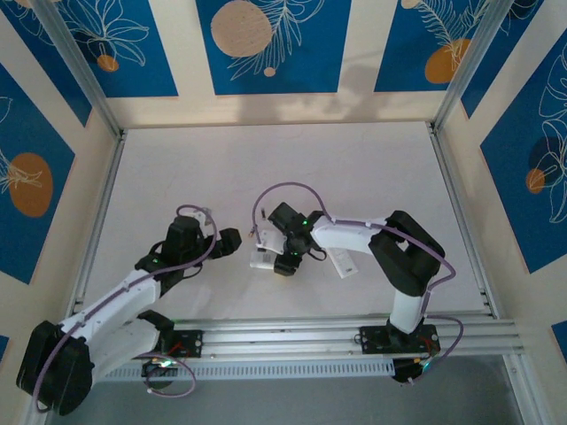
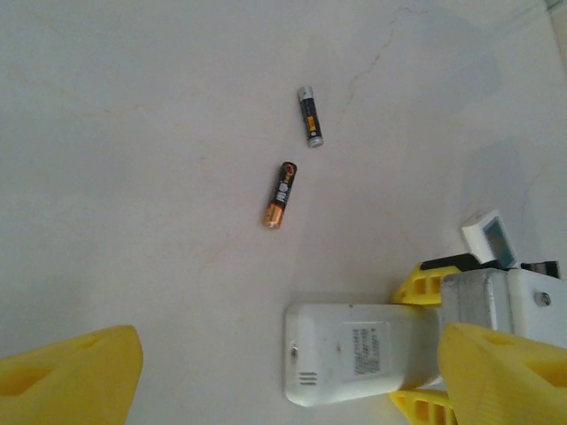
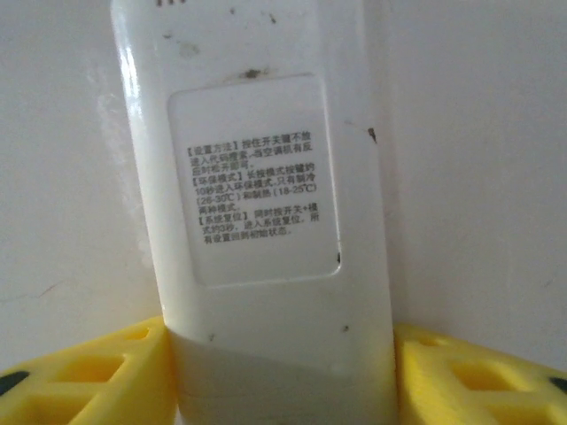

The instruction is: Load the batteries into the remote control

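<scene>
On the white table [image 2: 133,133], two batteries [image 2: 280,195] lie loose near the remote control [image 3: 266,221], which our right fingers [image 3: 89,376] pinch by its sides. Our left fingers [image 2: 80,376] gape empty above; we judge them light, hard and prone to rolling, best gripped mid-body.

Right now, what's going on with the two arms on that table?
The right gripper has its fingers against both sides of a white remote, which lies label side up on the table. The left gripper is open and holds nothing, and it hovers by the remote's free end. A black-and-orange battery and a black-and-silver battery lie loose on the table beyond the remote, apart from each other. Neither is in the remote.
</scene>
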{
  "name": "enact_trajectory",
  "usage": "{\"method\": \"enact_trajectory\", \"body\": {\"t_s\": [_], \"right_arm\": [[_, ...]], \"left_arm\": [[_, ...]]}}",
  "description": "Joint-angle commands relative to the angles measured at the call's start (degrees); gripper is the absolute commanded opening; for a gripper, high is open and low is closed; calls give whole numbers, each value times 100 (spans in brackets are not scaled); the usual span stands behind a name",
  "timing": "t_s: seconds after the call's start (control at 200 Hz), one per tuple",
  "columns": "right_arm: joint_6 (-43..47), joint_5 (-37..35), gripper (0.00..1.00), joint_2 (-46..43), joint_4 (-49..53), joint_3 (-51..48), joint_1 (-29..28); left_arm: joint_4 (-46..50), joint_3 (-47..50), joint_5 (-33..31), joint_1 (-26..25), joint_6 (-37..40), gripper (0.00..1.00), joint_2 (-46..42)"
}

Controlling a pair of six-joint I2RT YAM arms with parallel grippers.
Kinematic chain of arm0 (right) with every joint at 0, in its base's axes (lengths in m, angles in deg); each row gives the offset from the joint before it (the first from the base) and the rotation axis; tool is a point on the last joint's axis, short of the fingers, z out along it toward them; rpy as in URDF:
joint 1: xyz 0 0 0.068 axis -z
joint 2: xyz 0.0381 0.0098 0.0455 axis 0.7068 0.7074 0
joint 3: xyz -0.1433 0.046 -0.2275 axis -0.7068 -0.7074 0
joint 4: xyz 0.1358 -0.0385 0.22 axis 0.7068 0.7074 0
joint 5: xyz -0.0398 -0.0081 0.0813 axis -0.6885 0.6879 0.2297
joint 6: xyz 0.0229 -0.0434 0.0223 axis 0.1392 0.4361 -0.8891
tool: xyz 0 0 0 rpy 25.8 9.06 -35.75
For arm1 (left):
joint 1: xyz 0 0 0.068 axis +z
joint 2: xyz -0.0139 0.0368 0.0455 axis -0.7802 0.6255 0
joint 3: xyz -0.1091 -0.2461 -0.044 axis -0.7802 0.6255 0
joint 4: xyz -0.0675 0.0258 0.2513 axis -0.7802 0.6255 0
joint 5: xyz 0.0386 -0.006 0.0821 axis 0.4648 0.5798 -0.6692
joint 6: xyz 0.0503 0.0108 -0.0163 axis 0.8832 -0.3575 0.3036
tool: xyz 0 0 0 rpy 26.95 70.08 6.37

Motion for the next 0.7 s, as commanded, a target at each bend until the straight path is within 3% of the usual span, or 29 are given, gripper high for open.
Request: {"method": "enact_trajectory", "body": {"t_s": [0.0,0.235,0.4,0.695], "right_arm": [[-324,388,55,-11,84,89,36],[-2797,916,53,-197,221,1050,236],[-3946,1484,52,-237,-400,1061,226],[-4708,1979,52,-242,-782,1187,-43]], "left_arm": [[-357,184,454,141,-658,87,-257],[-1256,123,1242,235,-1643,86,-163],[-1225,-103,1547,253,-1803,77,501],[-1478,-125,1615,253,-2099,39,812]]}}
